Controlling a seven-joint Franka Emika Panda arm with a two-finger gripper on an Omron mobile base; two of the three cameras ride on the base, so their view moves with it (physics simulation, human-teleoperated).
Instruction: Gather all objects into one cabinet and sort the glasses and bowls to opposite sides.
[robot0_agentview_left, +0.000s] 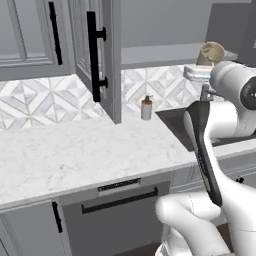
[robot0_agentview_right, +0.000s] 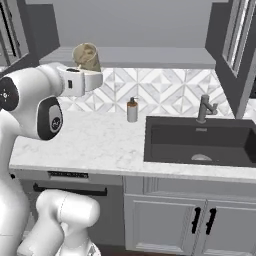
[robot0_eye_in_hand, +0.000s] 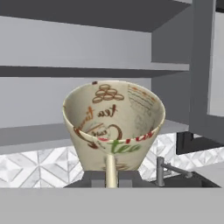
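The gripper (robot0_eye_in_hand: 111, 177) is closed on the beige cup (robot0_eye_in_hand: 114, 124). In the hand view the cup's handle sits clamped between the jaws, and the mouth tips back toward the camera so its printed inside shows. You carry it high: in both base views the cup (robot0_agentview_left: 211, 53) rides above the hand, level with the open cabinet's (robot0_agentview_right: 150, 30) bottom shelf (robot0_agentview_right: 145, 57) and on the near side of it.

Judgement: the step in hand is carrying this cup into the cabinet and setting it down on the shelf.

Points to observe:

- The cup is tilted, not upright. Roll the wrist until its base faces the shelf before you lower it.
- The grip takes the handle only, so the cup can swing. Move slowly and avoid sharp wrist turns.
- The open door (robot0_agentview_left: 95, 55) with its black handle (robot0_agentview_left: 92, 56) hangs left of the opening in the left base view. Keep the elbow and hand clear of its edge as you reach in.
- An upper shelf (robot0_eye_in_hand: 87, 70) crosses above the cup in the hand view. Enter below it, with the rim clear.
- Place the cup at one end of the shelf, since glasses and bowls go to opposite sides. I cannot tell which end already holds anything.
- Release only once the base rests flat, then withdraw straight back.

The soap bottle (robot0_agentview_right: 132, 110) and sink (robot0_agentview_right: 200, 140) lie well below your path.
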